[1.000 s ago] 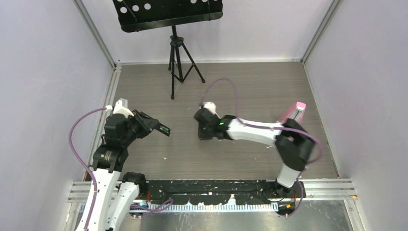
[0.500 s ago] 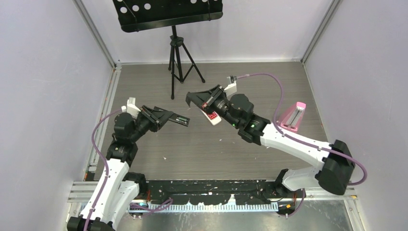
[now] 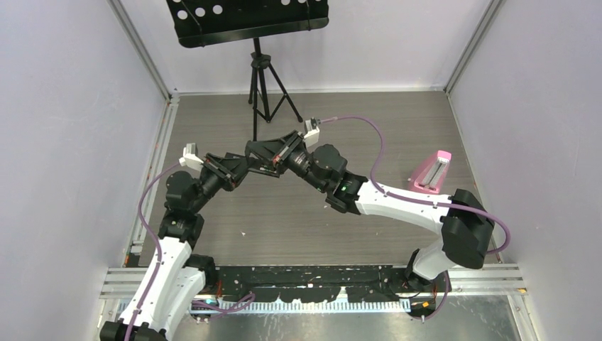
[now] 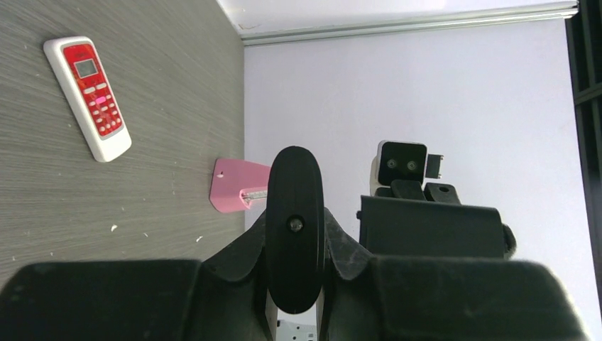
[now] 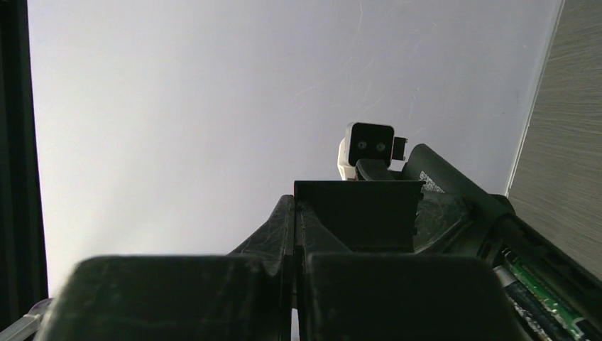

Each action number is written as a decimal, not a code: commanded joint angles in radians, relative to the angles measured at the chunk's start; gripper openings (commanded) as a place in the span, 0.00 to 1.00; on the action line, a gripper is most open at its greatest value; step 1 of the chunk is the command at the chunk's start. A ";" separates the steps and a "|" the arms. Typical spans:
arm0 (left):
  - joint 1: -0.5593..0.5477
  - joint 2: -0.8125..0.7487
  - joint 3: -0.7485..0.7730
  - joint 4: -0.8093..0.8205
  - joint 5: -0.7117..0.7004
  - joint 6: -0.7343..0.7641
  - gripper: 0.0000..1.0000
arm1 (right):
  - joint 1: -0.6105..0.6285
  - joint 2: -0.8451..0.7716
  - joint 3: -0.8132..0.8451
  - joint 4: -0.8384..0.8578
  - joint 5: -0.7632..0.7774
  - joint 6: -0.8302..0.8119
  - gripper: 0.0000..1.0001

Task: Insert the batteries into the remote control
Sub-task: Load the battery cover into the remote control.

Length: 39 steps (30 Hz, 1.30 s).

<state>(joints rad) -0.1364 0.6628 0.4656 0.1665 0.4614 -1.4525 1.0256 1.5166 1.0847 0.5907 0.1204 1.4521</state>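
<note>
My left gripper [image 3: 241, 171] is shut on a black remote control [image 3: 261, 170] and holds it off the floor, pointing right. The left wrist view shows the black remote control [image 4: 294, 234] end-on, clamped between the fingers [image 4: 248, 245]. My right gripper [image 3: 270, 154] is shut, its tips right at that remote from the right. In the right wrist view the jaws [image 5: 294, 213] stand pressed together. At lower right there, the remote's open compartment [image 5: 543, 295] holds batteries, one green and one dark. A white and red remote [image 4: 89, 96] lies flat on the floor, hidden by the right arm from above.
A pink holder [image 3: 431, 172] stands on the floor at the right, near the wall. A black music stand on a tripod [image 3: 259, 85] stands at the back. Pale walls close in the wooden floor [image 3: 319, 234] on three sides.
The right gripper has swung up and left, from above the white and red remote to the black remote. The left gripper has carried the black remote right and slightly up.
</note>
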 commanded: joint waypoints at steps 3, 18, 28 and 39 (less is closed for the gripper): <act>-0.003 -0.021 -0.007 0.100 0.012 -0.069 0.00 | -0.001 -0.082 -0.037 0.077 0.055 0.016 0.00; -0.003 0.019 -0.027 0.177 0.039 -0.133 0.00 | -0.002 -0.145 -0.092 0.038 0.044 0.012 0.00; -0.003 0.004 -0.035 0.190 0.052 -0.155 0.00 | -0.016 -0.123 -0.106 0.059 0.025 0.034 0.00; -0.003 0.001 -0.040 0.208 0.065 -0.180 0.00 | -0.033 -0.094 -0.117 0.086 -0.003 0.075 0.00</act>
<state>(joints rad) -0.1371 0.6777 0.4255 0.3000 0.5003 -1.6176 0.9962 1.4162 0.9672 0.6136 0.1242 1.5032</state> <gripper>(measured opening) 0.197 0.021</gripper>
